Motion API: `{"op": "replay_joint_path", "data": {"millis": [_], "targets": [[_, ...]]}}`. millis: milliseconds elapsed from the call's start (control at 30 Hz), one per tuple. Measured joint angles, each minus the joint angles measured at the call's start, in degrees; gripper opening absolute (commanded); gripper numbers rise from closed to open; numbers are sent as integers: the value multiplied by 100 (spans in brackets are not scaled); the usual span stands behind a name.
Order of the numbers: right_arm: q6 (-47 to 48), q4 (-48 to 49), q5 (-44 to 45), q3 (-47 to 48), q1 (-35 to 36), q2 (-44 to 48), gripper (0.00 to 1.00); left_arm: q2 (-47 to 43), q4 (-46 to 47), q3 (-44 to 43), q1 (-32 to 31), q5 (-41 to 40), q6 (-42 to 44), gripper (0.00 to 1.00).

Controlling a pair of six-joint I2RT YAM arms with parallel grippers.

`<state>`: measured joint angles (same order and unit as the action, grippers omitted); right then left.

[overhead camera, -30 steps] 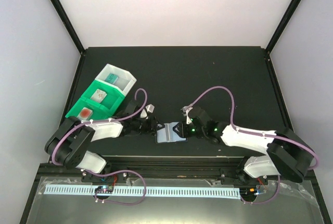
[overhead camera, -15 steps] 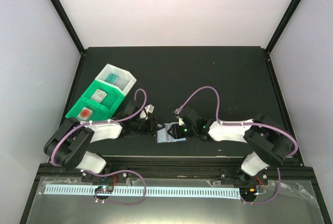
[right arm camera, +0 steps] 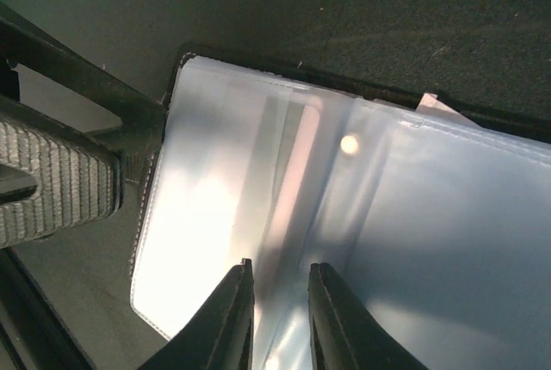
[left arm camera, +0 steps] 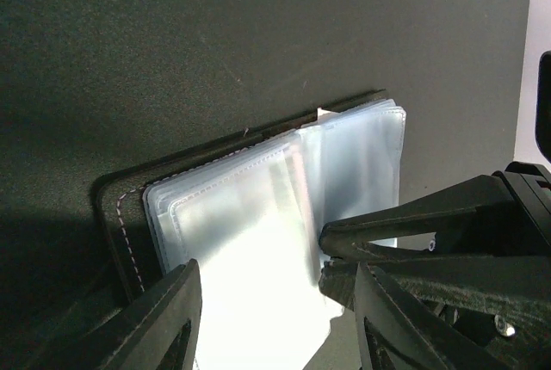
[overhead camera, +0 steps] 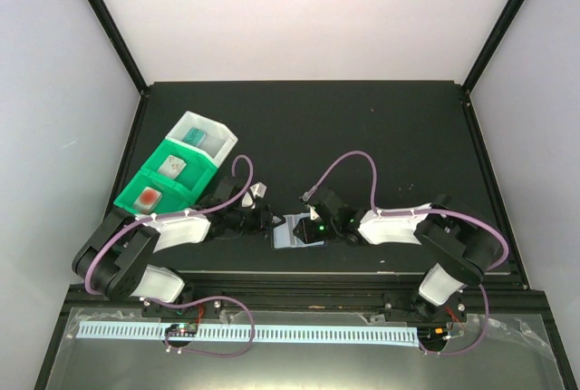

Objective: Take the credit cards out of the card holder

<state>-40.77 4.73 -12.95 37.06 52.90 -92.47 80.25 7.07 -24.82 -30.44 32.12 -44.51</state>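
The card holder (overhead camera: 295,230) lies open near the front edge of the table, black cover down and clear pockets (left arm camera: 258,215) up. My left gripper (overhead camera: 266,221) is at its left end, open, its fingers (left arm camera: 176,323) on either side of the pockets. My right gripper (overhead camera: 306,227) reaches in from the right, and its tips show in the left wrist view. Its fingers (right arm camera: 234,318) stand a narrow gap apart, astride an upright pocket leaf (right arm camera: 288,172). Three credit cards lie in the bins: teal (overhead camera: 194,136), pale grey (overhead camera: 169,166) and red-marked (overhead camera: 148,197).
A green bin (overhead camera: 186,181) and a white bin (overhead camera: 217,135) stand together at the back left of the black mat (overhead camera: 381,145). The table's front rail (overhead camera: 299,295) runs just in front of the holder. Purple cables loop over both arms.
My right arm has come down over the holder and its jaws have narrowed. The left jaws have widened a little. The holder has barely shifted.
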Motion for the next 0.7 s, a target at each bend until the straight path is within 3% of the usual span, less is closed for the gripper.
{"op": "replay_joint_path", "data": {"millis": [267, 700], "targets": [[37, -15, 133, -11, 0, -22, 8, -2, -17, 7, 0, -44, 26, 51], [33, 149, 192, -116, 0, -22, 5, -2, 52, 70, 0, -24, 31, 51]]}}
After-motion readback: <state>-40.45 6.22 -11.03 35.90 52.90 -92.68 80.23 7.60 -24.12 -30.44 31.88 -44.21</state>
